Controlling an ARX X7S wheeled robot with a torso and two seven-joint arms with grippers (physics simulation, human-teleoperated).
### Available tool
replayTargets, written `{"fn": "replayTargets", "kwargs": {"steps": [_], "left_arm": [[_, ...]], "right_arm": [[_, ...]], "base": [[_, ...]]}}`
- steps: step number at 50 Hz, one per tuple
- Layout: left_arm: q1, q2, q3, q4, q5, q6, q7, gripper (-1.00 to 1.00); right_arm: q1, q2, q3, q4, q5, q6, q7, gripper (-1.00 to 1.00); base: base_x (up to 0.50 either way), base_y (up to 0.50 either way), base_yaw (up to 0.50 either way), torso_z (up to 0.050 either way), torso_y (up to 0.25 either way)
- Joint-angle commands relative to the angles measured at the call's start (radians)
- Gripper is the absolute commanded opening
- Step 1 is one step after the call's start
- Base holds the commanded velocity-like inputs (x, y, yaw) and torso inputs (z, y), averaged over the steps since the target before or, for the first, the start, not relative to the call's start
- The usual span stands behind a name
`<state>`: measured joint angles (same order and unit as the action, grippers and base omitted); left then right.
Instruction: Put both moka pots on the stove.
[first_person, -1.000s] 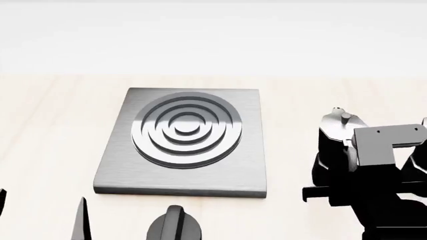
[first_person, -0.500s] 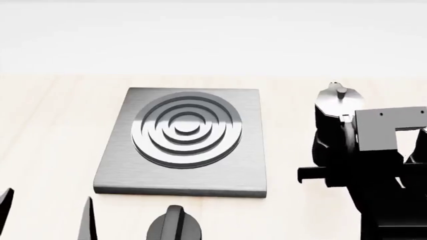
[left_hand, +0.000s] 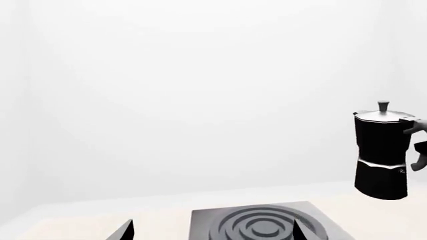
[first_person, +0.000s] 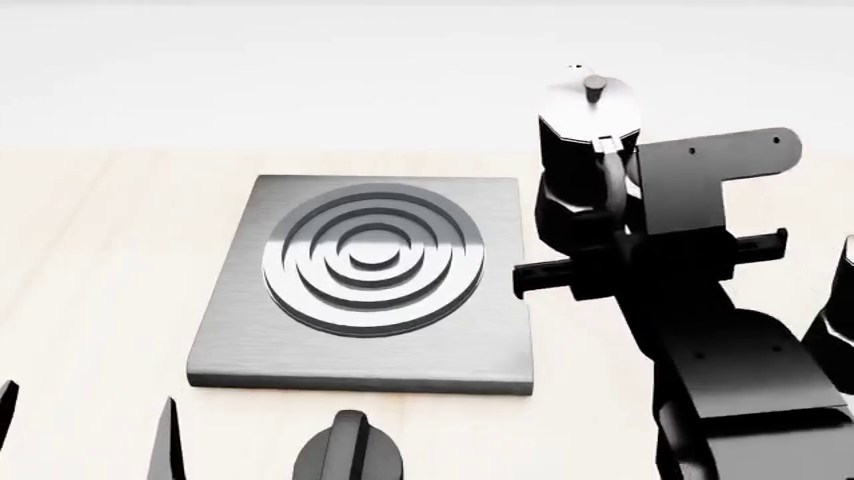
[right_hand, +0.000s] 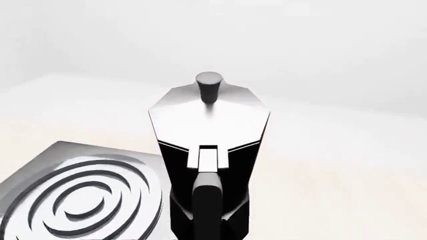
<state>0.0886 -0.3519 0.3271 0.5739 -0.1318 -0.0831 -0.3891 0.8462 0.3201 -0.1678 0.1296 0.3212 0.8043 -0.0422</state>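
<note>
The stove (first_person: 360, 330) is a dark-grey slab with a ringed burner, lying on the table. My right gripper (first_person: 617, 205) is shut on the handle of one black moka pot (first_person: 585, 150) with a silvery lid. It holds the pot upright in the air, beside the stove's far right corner. The right wrist view shows this pot (right_hand: 210, 130) close up, with the stove (right_hand: 87, 195) below and beside it. My left gripper (first_person: 87, 430) is open and empty near the stove's front left; its wrist view shows the stove (left_hand: 267, 225) and the held pot (left_hand: 381, 150). The second pot is partly in view at the right edge of the head view.
A short round black knob with a ridge (first_person: 350, 450) sits on the light wooden table (first_person: 107, 230) just in front of the stove. My right arm (first_person: 734, 380) fills the lower right of the head view. A white wall rises behind the table.
My right gripper has lifted the moka pot higher and carried it left, from well right of the stove to beside its right edge. The left gripper has barely moved.
</note>
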Motion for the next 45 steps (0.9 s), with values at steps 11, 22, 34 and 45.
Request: {"fn": "replayTargets", "kwargs": {"steps": [11,22,34,45], "left_arm": [[0.028,-0.016,-0.009,0.013,-0.007,0.014,-0.012,1.00],[0.047,-0.032,-0.022,0.036,-0.019,0.014,-0.017,1.00],[0.078,-0.041,-0.026,0.044,-0.019,0.040,-0.024,1.00],[0.061,-0.037,-0.017,0.024,-0.018,0.040,-0.021,1.00]], "right_arm": [[0.122,-0.138,-0.069,0.114,-0.022,-0.149,-0.026,-1.00],[0.194,-0.223,-0.123,0.249,-0.046,-0.214,-0.022,-1.00],[0.296,-0.316,-0.191,0.563,-0.048,-0.378,-0.023,-1.00],[0.369,-0.319,-0.423,0.767,0.184,-0.552,0.048,-1.00]], "base": [[0.00,0.00,0.00,0.000,0.001],[0.00,0.00,0.00,0.000,0.001],[0.00,0.00,0.00,0.000,0.001],[0.00,0.00,0.00,0.000,0.001]]}}
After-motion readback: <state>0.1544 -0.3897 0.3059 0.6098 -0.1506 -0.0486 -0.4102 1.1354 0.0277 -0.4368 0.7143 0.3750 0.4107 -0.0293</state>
